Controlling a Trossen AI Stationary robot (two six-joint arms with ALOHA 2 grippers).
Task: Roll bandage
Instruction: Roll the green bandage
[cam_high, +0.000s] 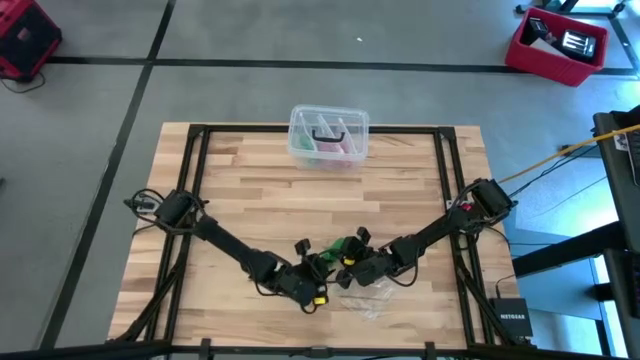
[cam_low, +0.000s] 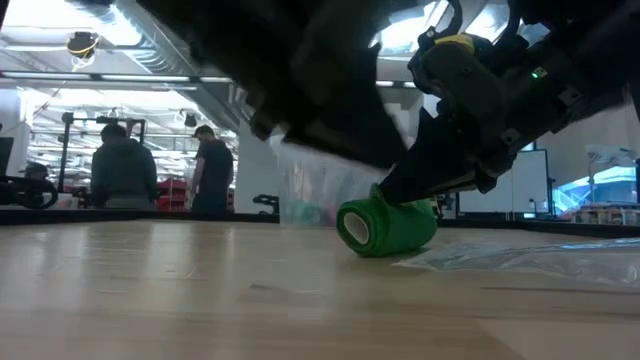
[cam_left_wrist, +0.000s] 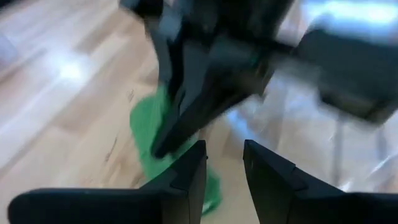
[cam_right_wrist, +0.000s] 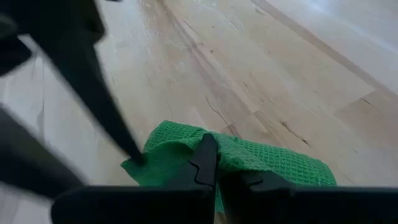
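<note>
Bandage (cam_high: 340, 247) sitting lower centre of high view, on table (cam_high: 260, 200) between both grippers; low view showing it mostly wound into roll, centre frame. Right gripper (cam_high: 350, 262) pinching green fabric, fingers clenched on it. Left gripper (cam_left_wrist: 224, 165) hovering just beside roll, fingers parted, gripping nothing. Step judged: mid-roll, regrip phase. Next move likely needing left gripper closing on roll or loose tail while right is keeping tension, else winding slackening.
</note>
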